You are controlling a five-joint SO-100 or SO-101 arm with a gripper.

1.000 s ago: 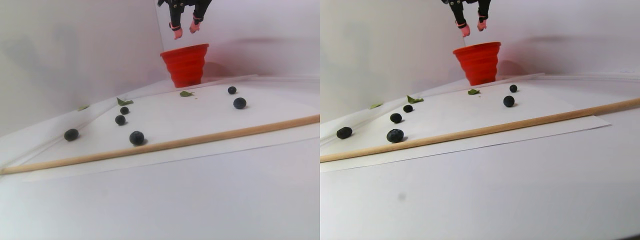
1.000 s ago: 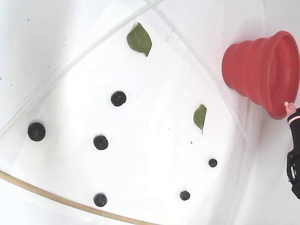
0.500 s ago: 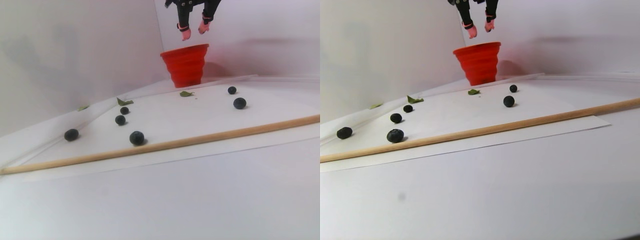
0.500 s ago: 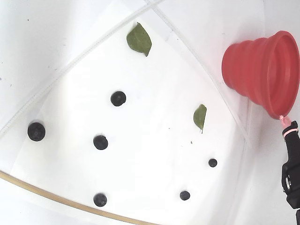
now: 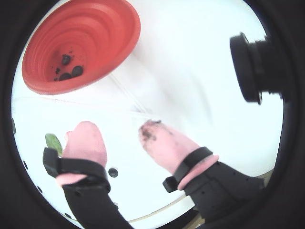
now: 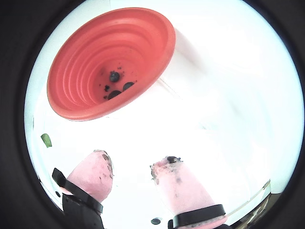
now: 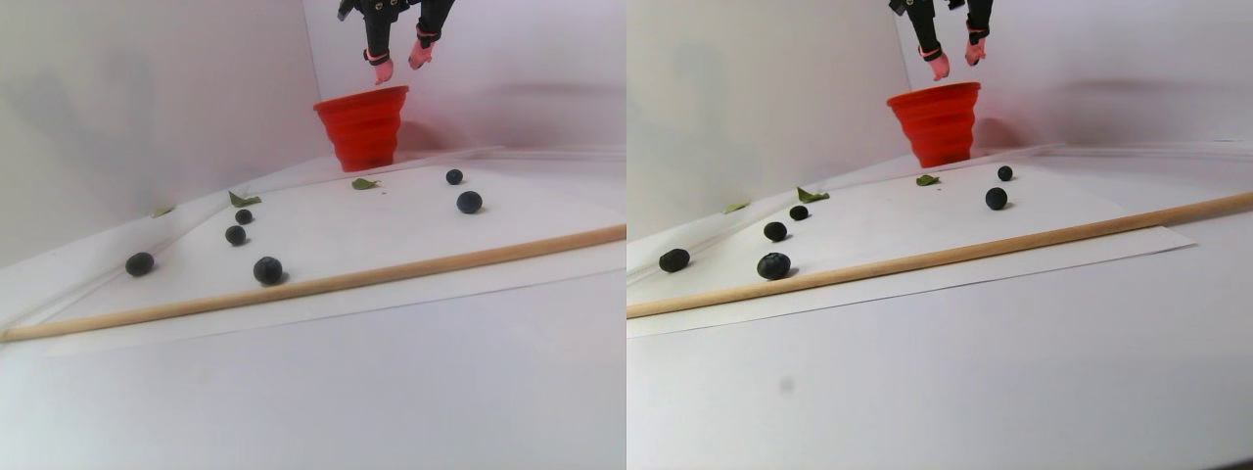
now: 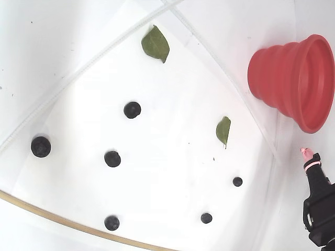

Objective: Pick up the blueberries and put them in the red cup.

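My gripper [image 5: 121,133] empty, jaws apart, pink fingertips [image 6: 174,174] juice-stained. Since a second ago I have sunk slightly and backed off from red cup [image 8: 293,78]; in stereo pair view now up and to right of cup rim. Few dark blueberries [image 6: 114,76] lie at cup bottom. Six blueberries [image 8: 132,110] remain on white sheet well apart from cup, two green leaves [image 8: 155,44] among them. Judgement: drop done, next berry pending.

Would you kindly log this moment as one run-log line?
gripper: open, empty, above and beside red cup | blueberries: some in cup, six on sheet | next: likely another berry
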